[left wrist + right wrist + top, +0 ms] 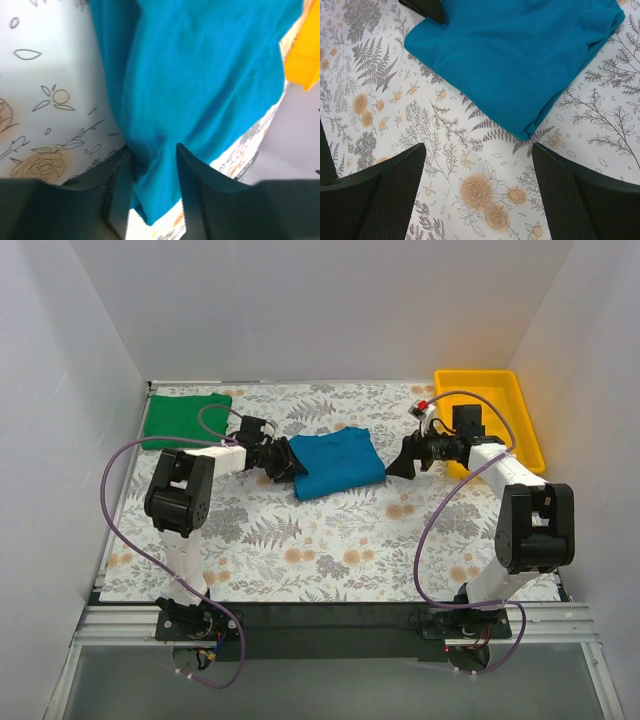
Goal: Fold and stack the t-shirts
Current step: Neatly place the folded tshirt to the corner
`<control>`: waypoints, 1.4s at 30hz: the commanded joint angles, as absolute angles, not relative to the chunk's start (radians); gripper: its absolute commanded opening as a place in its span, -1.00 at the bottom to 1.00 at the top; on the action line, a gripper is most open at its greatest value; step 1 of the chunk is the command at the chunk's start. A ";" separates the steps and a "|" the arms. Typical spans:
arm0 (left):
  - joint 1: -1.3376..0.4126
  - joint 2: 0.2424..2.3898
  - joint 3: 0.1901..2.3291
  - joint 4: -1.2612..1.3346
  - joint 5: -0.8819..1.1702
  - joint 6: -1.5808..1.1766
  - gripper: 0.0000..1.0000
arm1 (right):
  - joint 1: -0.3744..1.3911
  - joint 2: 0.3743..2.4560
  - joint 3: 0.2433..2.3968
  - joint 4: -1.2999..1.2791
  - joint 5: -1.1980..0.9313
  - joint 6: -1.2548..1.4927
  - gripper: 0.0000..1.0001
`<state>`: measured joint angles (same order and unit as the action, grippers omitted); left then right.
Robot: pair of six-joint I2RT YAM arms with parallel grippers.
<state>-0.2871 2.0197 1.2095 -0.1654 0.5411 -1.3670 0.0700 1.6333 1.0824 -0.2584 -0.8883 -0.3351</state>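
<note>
Mid-table, left gripper (287, 462) pinching edge of teal t-shirt (338, 462), right gripper (398, 465) spread wide alongside, green t-shirt (185, 418) back-left.

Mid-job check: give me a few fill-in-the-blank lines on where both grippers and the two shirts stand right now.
1. The left gripper has a fold of the teal-blue t-shirt between its ____.
2. The right gripper stands ____, just short of that shirt's edge.
3. The green t-shirt lies folded at the table's far ____ corner.
4. The tray at the far right corner is ____.

Missing words: fingers; open; left; yellow.
</note>
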 commanded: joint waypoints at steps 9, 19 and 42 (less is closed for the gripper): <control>-0.290 2.037 1.221 -0.160 0.566 -1.401 -1.00 | 0.032 1.591 1.075 -0.232 -0.951 -0.324 0.84; -0.272 1.853 1.307 -0.294 0.298 -1.097 -1.00 | 0.020 1.583 1.074 -0.232 -0.973 -0.319 0.83; -0.164 1.904 1.565 -0.525 0.169 -0.887 -1.00 | 0.020 1.606 1.077 -0.232 -0.980 -0.318 0.83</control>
<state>-0.1909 1.8919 1.5307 -0.4797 0.1589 -0.9108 0.0254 1.6226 1.0824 -0.2581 -0.9466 -0.3187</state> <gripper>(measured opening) 0.040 0.916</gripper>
